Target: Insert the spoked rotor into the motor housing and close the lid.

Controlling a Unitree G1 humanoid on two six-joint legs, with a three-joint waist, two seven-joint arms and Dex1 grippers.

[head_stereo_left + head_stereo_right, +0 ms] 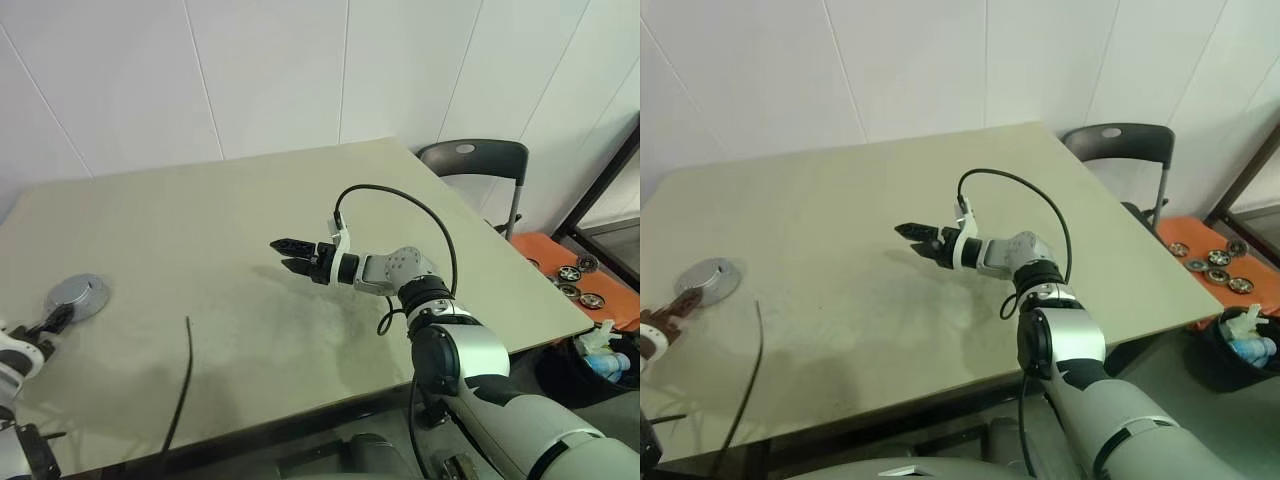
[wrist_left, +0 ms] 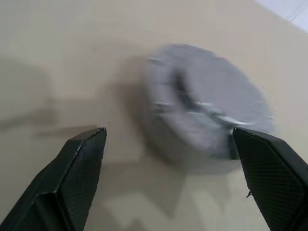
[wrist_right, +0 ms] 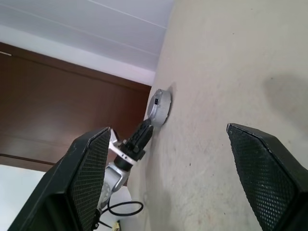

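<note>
One lidded motor housing [image 1: 77, 296], one table [image 1: 230, 230], two grippers

motor housing [image 1: 77, 295] on table [image 1: 230, 230] far left, chair [image 1: 480, 165] behind right

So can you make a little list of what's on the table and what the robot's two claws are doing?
table: big pale table
round part: closed motor housing with the lid on top, near the table's left edge
left gripper: open, fingers at the near side of the housing, not touching it
right gripper: open, holding nothing, over the middle of the table, pointing left
cable: thin black cable lying on the table's near edge
beside the table: dark chair, orange tray with small round parts
</note>
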